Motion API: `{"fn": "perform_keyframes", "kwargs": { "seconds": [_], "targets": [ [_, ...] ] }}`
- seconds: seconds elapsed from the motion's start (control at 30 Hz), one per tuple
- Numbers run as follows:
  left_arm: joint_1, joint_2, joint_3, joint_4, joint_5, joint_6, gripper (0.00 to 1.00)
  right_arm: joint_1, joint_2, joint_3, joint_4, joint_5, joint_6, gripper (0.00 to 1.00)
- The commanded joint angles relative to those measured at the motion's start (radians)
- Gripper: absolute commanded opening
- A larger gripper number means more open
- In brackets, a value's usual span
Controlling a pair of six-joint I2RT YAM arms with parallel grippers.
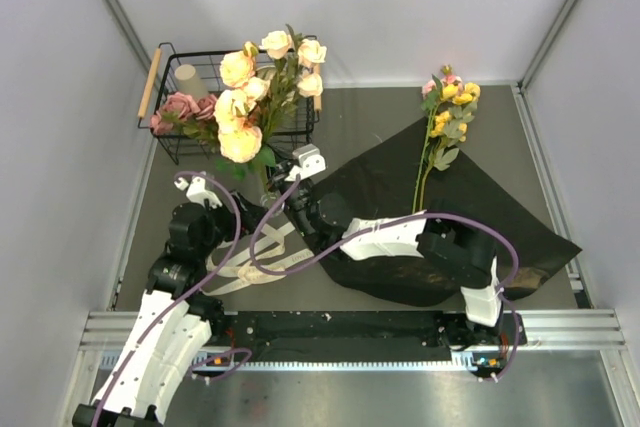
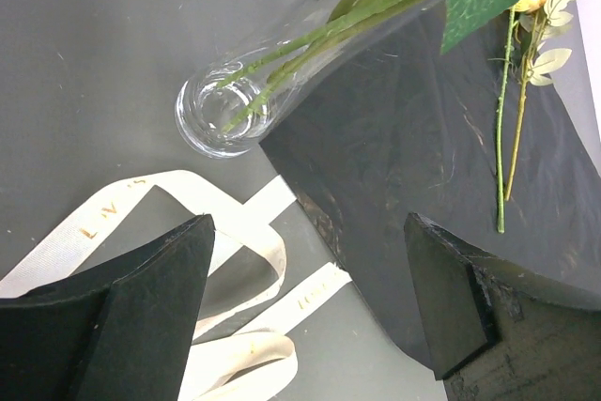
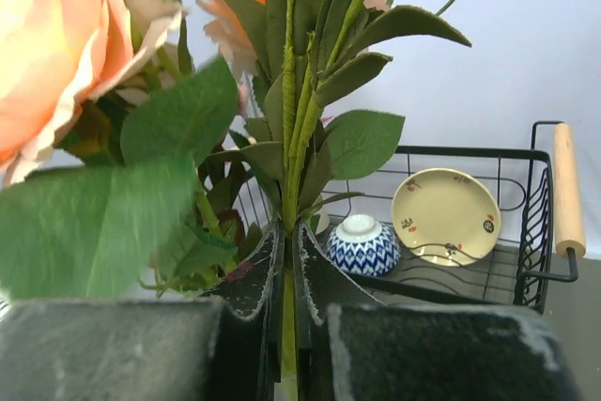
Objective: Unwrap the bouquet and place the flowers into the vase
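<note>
On the counter [image 1: 380, 107]: black paper [image 1: 450, 217] flat with two flower stems [image 1: 445, 122] on it, cream ribbon [image 2: 103, 218] loose beside the vase [image 2: 221, 115]. Behind, wire basket [image 1: 185, 147] holds cup [image 1: 190, 80], blue bowl [image 3: 363, 246], plate [image 3: 445, 216]; vase holds the flowers [image 1: 250, 97]. Stems pinched in right gripper [image 3: 288, 251], left gripper [image 2: 305, 298] wide, empty.
</note>
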Motion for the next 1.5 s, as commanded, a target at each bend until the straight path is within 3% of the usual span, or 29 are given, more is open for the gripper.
{"fn": "perform_keyframes", "kwargs": {
  "seconds": [0.0,1.23,1.3,1.47],
  "targets": [
    [-0.001,0.024,-0.015,0.103,-0.014,0.003,0.87,0.026,0.013,-0.026,0.264,0.001,0.005,0.0],
    [-0.001,0.059,-0.029,0.138,-0.029,0.016,0.88,0.031,0.167,-0.009,0.14,0.045,-0.021,0.0],
    [-0.001,0.056,-0.028,0.135,-0.027,0.019,0.88,0.031,0.159,-0.009,0.135,0.051,-0.024,0.12],
    [-0.001,0.051,-0.028,0.134,-0.026,0.02,0.88,0.031,0.103,-0.032,0.085,0.059,-0.02,0.29]
  ]
}}
